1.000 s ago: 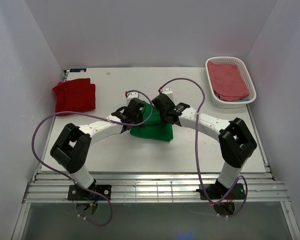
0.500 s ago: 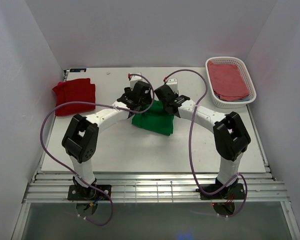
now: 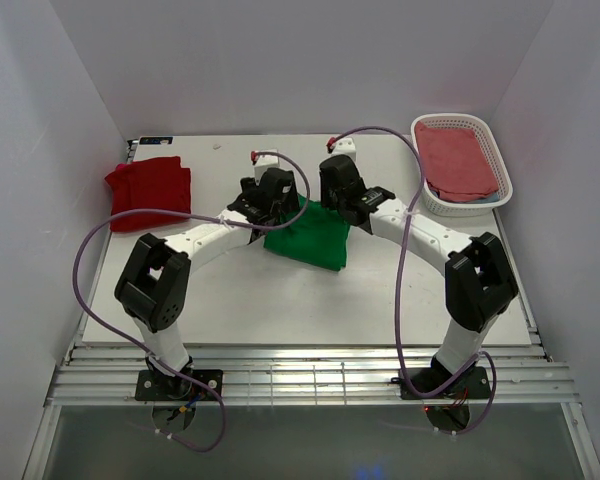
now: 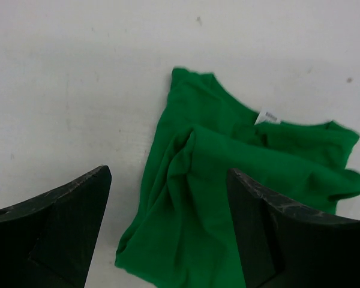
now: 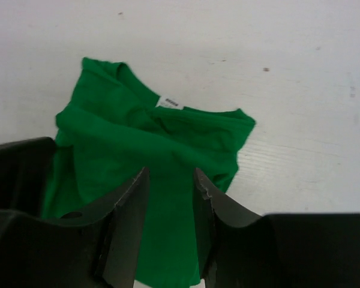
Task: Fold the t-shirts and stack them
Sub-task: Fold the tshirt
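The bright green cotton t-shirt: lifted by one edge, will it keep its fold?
Probably not: the bright green cotton t-shirt lies in soft wrinkles and loose layers, so it would likely droop and unfold. Pushed, it would probably bunch up rather than slide.

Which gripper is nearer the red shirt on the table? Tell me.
Left. The left gripper is over the green shirt's left side, right of the red shirt; the right gripper is farther right, past it.

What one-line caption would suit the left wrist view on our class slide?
Open left gripper over a loosely folded green t-shirt on the white table, neck label showing.
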